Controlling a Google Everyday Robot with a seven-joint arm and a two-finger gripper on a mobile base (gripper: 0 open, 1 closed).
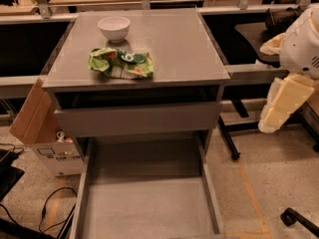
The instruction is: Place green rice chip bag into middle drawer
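Though crumpled, bag [121, 63] crosswise; gripper [273, 117] right

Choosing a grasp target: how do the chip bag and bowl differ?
The green rice chip bag is crumpled and multicoloured; the white bowl is smooth and plain. The bag lies nearer the front edge, the bowl behind it. Both rest on the cabinet top; the gripper hangs to its right.

Lab or workshop. Speckled hard floor [269, 183], metal-framed benches [22, 81], loose cables [55, 203], cardboard box [32, 113] beside a grey drawer cabinet [179, 39]. Robot gripper [274, 118] hangs right of the cabinet.
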